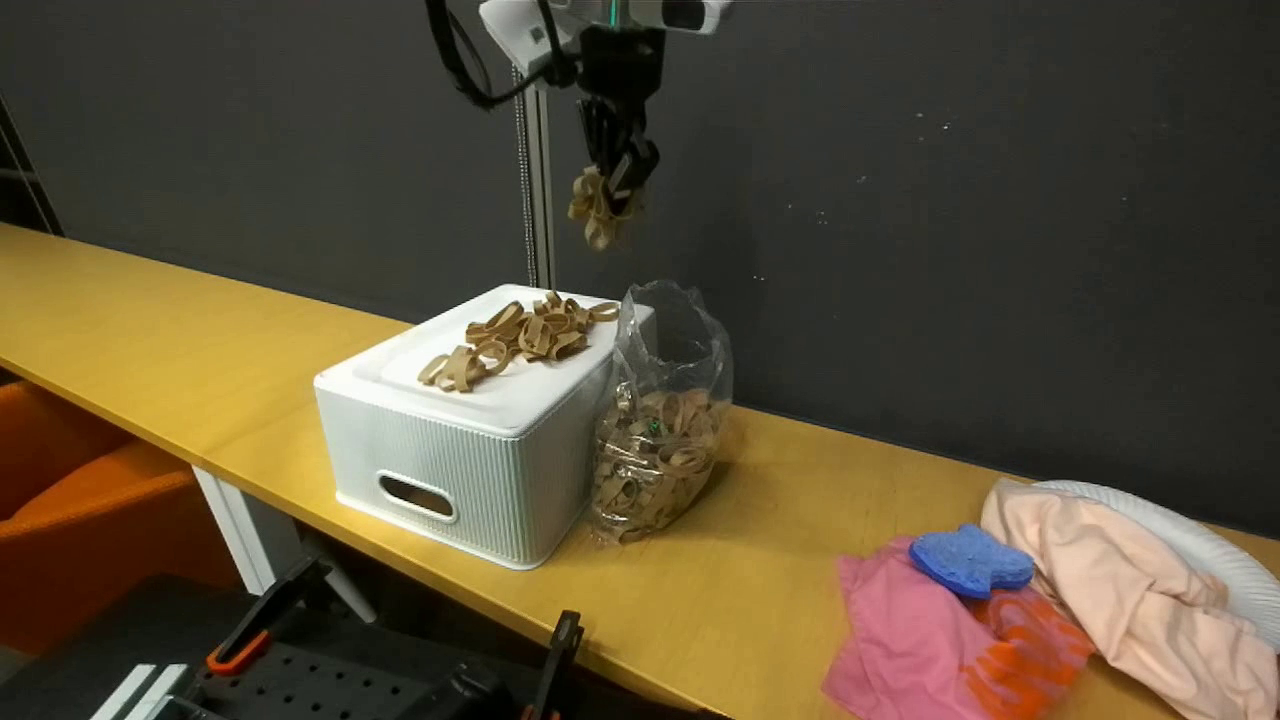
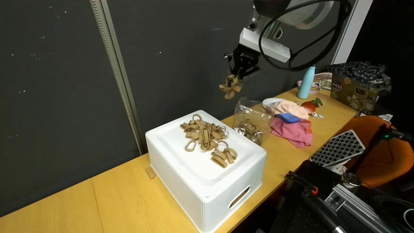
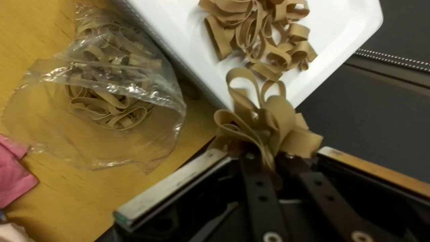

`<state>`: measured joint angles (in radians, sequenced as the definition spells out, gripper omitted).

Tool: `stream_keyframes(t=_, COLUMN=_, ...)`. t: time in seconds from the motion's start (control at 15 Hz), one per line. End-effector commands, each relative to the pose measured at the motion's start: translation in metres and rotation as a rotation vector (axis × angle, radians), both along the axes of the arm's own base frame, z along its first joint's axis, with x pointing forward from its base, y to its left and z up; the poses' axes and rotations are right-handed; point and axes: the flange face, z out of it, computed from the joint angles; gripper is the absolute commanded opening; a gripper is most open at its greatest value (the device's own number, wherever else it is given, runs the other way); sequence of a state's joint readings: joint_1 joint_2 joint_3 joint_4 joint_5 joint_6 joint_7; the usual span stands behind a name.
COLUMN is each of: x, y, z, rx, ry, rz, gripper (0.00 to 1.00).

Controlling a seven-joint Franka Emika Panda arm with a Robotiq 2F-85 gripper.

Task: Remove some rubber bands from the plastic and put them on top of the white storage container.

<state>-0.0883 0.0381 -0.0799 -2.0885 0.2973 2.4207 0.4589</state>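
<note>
Rubber bands are pinched in a looped bunch at the tip of the gripper, which is clamped on them, held higher than the white storage container and the plastic bag. More bands are heaped on top of the container. The open-topped bag, placed upright just beside it, is partly filled with others.
</note>
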Motion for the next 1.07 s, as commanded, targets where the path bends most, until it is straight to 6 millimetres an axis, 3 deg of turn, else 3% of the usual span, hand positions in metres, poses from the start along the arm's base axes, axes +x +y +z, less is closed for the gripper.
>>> stream_keyframes(t=0.0, x=0.024, y=0.04, z=0.003, rx=-0.004, ry=0.012, rz=0.061, gripper=0.02)
stream_keyframes(t=0.2, x=0.039, y=0.076, z=-0.006, rx=0.001, ry=0.021, rz=0.124, gripper=0.02)
stream_keyframes(t=0.47, x=0.053, y=0.108, z=-0.041, rx=0.007, ry=0.053, rz=0.19, gripper=0.02)
stream_keyframes(t=0.73, x=0.06, y=0.13, z=-0.073, rx=0.012, ry=0.102, rz=0.228, gripper=0.02)
stream_keyframes(t=1.0, x=0.062, y=0.137, z=-0.089, rx=0.012, ry=0.128, rz=0.24, gripper=0.02)
